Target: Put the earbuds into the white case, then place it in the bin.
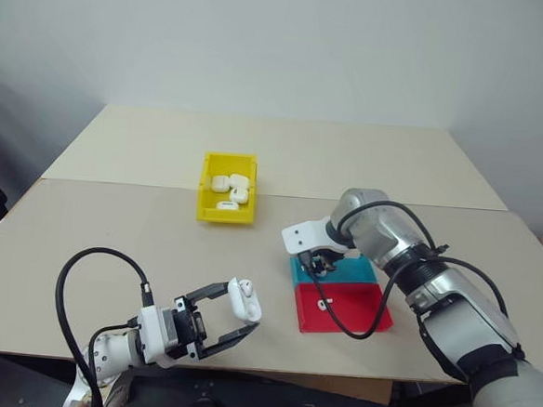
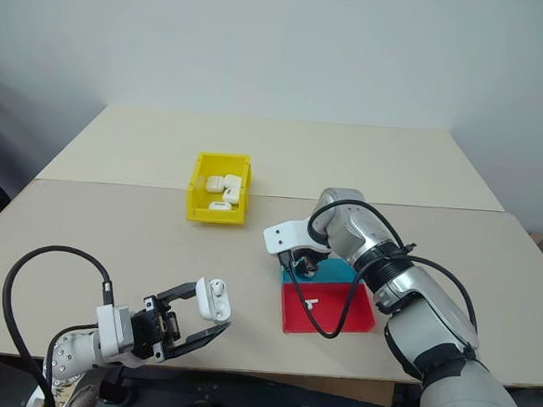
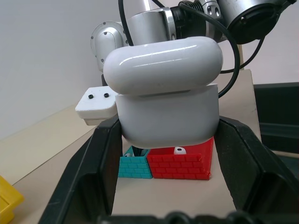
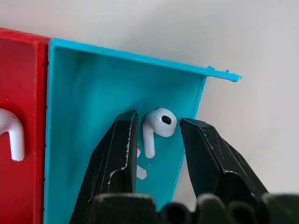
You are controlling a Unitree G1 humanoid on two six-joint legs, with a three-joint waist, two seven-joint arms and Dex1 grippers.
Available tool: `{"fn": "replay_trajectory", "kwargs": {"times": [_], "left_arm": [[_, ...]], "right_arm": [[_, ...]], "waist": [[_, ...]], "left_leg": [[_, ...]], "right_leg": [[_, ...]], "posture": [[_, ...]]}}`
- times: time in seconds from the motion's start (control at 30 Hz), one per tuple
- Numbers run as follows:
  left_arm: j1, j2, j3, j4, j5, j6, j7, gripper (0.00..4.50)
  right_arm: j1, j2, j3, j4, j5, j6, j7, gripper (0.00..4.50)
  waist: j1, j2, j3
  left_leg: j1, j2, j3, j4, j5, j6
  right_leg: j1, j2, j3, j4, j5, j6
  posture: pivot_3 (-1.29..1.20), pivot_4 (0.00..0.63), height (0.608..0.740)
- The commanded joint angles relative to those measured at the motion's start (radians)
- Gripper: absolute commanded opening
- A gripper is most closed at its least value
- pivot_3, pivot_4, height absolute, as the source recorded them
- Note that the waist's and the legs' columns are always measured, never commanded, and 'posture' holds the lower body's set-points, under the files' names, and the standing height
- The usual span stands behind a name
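My left gripper hovers over the near table edge, shut on the white case. In the left wrist view the case sits between both fingers with its lid slightly ajar. My right gripper points down into the teal tray. Its two fingers stand apart on either side of one earbud at the tray's corner. A second earbud lies in the red tray. The yellow bin stands farther back, left of the trays.
Several white cases lie inside the bin. The teal and red trays sit side by side under my right arm. A black cable loops from the right wrist over the red tray. Bare tabletop lies between my left gripper and the bin.
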Motion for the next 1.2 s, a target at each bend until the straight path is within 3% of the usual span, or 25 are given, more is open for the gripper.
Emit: {"fn": "replay_trajectory", "kwargs": {"times": [0.03, 0.2, 0.3, 0.8, 1.0, 1.2], "left_arm": [[-0.004, 0.003, 0.0, -0.02, 0.002, -0.02, 0.01, 2.72], [-0.005, 0.003, 0.0, -0.021, 0.004, -0.018, 0.01, 2.72], [-0.008, 0.003, 0.0, -0.019, 0.006, -0.018, 0.011, 2.72], [-0.012, 0.006, 0.002, -0.019, 0.003, -0.013, 0.014, 2.72], [-0.023, 0.006, 0.006, -0.032, -0.006, -0.004, 0.025, 2.72], [-0.061, -0.007, 0.011, -0.035, -0.036, 0.016, 0.048, 2.72]], "right_arm": [[-0.006, -0.002, -0.014, 0.002, -0.018, -0.016, -0.005, 1.8], [-0.003, -0.006, -0.012, -0.002, -0.019, -0.022, 0.003, 1.8], [0.001, -0.008, -0.011, -0.004, -0.021, -0.028, 0.001, 1.24], [0.004, -0.005, -0.033, -0.011, -0.031, -0.035, -0.021, 1.24], [0.005, -0.039, -0.144, -0.13, 0.047, 0.068, -0.002, 1.24], [0.064, -0.114, -0.364, -0.361, 0.205, 0.295, -0.007, 1.24]], "waist": [[0.0, 0.0, 0.0], [0.0, 0.0, 0.0], [0.0, 0.0, 0.0], [0.0, 0.0, 0.0], [0.001, 0.0, 0.0], [0.004, 0.0, 0.0]], "left_leg": [[0.0, 0.0, 0.0, 0.0, 0.0, 0.0], [0.0, 0.0, 0.0, 0.0, 0.0, 0.0], [0.0, 0.0, 0.0, 0.0, 0.0, 0.0], [0.0, 0.0, 0.0, 0.0, 0.0, 0.0], [-0.001, 0.0, 0.0, 0.0, 0.0, 0.0], [0.0, 0.0, 0.0, 0.0, 0.0, 0.0]], "right_leg": [[0.0, 0.0, 0.0, 0.0, 0.0, 0.0], [0.0, 0.0, 0.0, 0.0, 0.0, 0.0], [0.0, 0.0, 0.0, 0.0, 0.0, 0.0], [0.0, 0.0, 0.0, 0.0, 0.0, 0.0], [0.0, 0.0, 0.0, 0.0, 0.002, 0.003], [0.0, 0.0, 0.0, -0.001, 0.002, 0.003]], "posture": [[0.0, 0.15, 0.74], [0.0, 0.15, 0.74], [0.0, 0.15, 0.74], [0.0, 0.15, 0.74], [0.0, 0.15, 0.74], [0.0, 0.15, 0.74]]}}
